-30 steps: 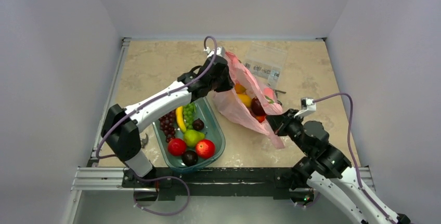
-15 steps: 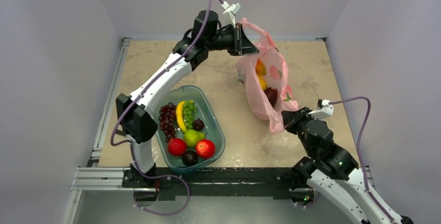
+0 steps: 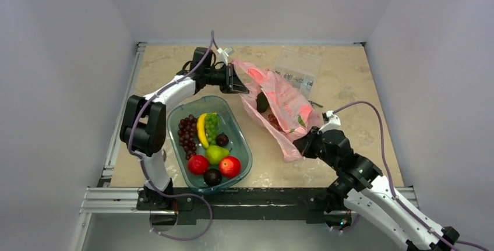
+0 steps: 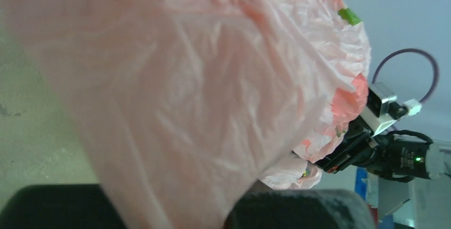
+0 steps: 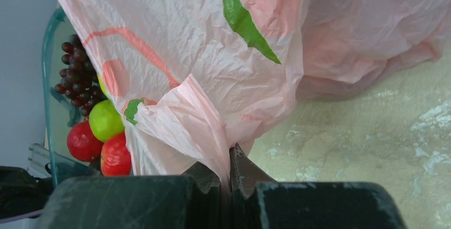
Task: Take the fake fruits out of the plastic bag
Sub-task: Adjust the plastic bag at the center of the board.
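- right gripper (image 3: 298, 146) is clamped tight on a bunched fold of the bag (image 3: 283, 101); in the wrist view the fingers (image 5: 242, 171) have basically no gap, with pink plastic squeezed up between them
- that pinch is at the bag's end nearest the arm bases, to the right of the tray (image 3: 249, 153)
- left gripper (image 3: 234, 81) has the bag's other end, just beyond the tray's far rim; its wrist view is almost all pink plastic coming out from between its fingers, so it looks closed on it
- the bag hangs stretched at a slant between the two grippers, right of the tray and not over it
- fruit is inside the bag: a dark avocado (image 3: 262, 102) shows in the bag's open mouth near the upper half; can't tell whether the reddish patches lower down are fruit or print
- tray holds grapes (image 3: 187, 133), a banana (image 3: 201, 130), a pear (image 3: 215, 154) and apples (image 3: 229, 166)
- clear packet (image 3: 297, 67) lies on the table past the bag, well away from the tray
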Controlling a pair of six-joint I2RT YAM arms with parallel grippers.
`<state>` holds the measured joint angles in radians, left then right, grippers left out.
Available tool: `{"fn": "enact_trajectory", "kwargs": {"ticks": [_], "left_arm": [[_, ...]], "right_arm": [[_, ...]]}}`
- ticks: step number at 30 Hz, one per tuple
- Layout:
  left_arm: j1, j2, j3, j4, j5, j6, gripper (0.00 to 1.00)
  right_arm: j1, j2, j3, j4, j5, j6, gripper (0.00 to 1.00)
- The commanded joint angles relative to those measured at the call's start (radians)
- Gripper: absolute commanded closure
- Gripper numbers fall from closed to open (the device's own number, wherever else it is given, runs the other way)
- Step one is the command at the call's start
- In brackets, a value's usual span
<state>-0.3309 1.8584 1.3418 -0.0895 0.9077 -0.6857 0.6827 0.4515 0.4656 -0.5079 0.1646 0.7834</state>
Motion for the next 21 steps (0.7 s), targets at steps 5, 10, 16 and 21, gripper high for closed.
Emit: {"fn": "enact_trajectory", "kwargs": {"ticks": [5,10,16,21], "left_arm": [[-0.025,-0.264,-0.003,-0.324,-0.216,0.216,0.43],[-0.069,-0.415,-0.062,-0.396,-0.308,0.241,0.28],[-0.224,-0.548,-0.128,-0.451,-0.447,0.192,0.31],[-0.364,-0.646,-0.192,-0.292,-0.459,0.086,0.33]], "right_arm": [[0.012,0.084,0.085,-0.130,0.034,0.067,0.89],[0.013,0.147,0.230,-0.112,-0.011,-0.064,0.46],[0.030,0.289,0.437,-0.182,0.057,-0.234,0.25],[0.038,0.339,0.541,-0.187,0.127,-0.364,0.20]]}}
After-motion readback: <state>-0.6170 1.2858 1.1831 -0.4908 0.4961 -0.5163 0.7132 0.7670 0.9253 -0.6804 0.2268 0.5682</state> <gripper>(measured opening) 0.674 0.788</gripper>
